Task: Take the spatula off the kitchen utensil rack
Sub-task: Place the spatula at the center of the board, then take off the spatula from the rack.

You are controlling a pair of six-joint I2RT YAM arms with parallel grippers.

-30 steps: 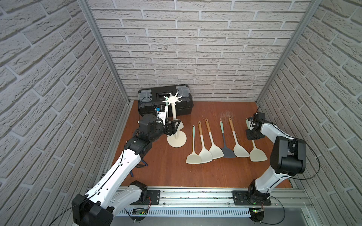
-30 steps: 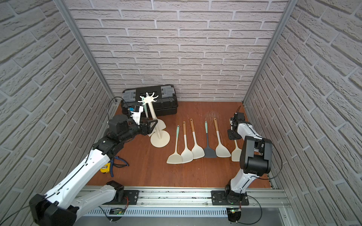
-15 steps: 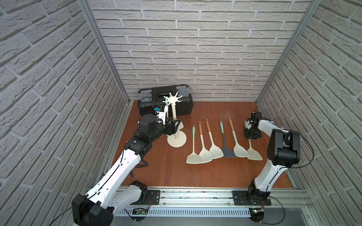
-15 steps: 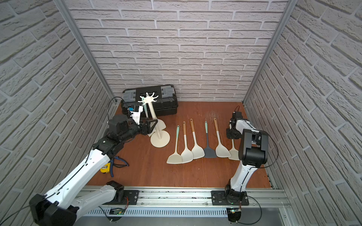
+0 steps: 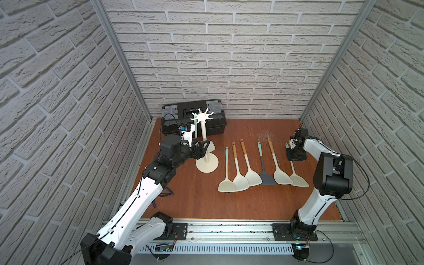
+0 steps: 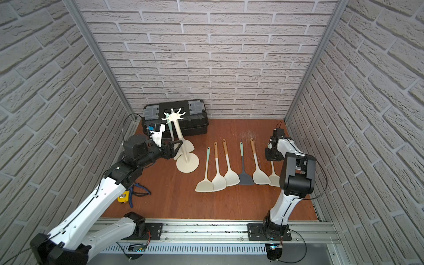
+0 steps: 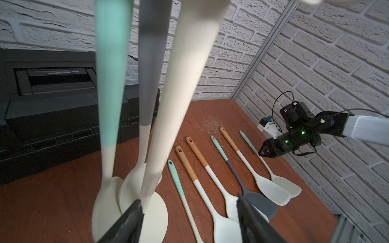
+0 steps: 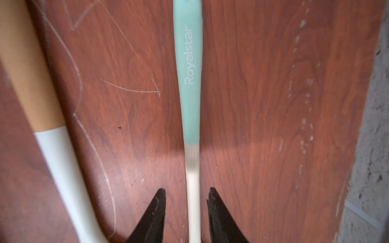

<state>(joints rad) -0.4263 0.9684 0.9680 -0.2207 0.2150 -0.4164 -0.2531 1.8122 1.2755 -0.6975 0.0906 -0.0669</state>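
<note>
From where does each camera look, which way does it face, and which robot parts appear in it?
Top views: high at the front, looking down toward the back wall over the table; both arms, left gripper, right gripper show.
Left wrist: on the left arm, facing the kitchen utensil rack and two hanging spatulas; its open fingers show.
Right wrist: on the right arm, facing down at a mint-handled spatula lying between its open fingers.
Shared: left wrist and top views both show the row of six spatulas.

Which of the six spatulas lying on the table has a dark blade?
The fourth spatula counting from the rack: its blade is dark grey, while the other five blades are cream.
</note>
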